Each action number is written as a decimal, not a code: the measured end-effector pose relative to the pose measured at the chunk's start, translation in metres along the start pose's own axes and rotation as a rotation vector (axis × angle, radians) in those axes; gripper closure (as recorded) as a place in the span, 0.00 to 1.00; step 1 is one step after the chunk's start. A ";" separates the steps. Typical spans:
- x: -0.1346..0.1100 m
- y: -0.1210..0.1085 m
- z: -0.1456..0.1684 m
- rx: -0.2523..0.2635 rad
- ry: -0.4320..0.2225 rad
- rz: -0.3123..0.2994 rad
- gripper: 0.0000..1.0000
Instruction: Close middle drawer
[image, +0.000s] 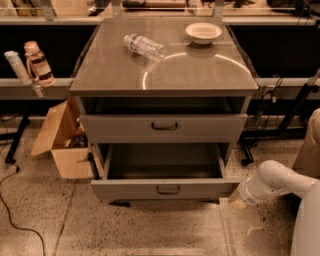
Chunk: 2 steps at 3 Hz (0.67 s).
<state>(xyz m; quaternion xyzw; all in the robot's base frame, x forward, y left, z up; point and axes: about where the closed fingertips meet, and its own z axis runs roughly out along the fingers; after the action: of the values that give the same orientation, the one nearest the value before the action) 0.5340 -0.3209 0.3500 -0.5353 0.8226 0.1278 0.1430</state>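
The white, rounded robot arm (274, 182) comes in from the near right of the scene, held low and angled leftward and slightly down. Its pale yellowish gripper (236, 200) sits at the arm's left end, pointing left.

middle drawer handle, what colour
The handle is dark, on the grey middle drawer; seen best in the camera view. The gripper is at the open bottom drawer's front right corner.
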 end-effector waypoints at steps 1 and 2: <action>0.001 0.001 0.000 0.000 0.000 0.000 1.00; -0.011 -0.027 -0.002 0.031 0.016 0.004 1.00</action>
<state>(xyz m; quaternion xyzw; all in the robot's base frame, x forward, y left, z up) 0.5627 -0.3229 0.3544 -0.5323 0.8267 0.1112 0.1443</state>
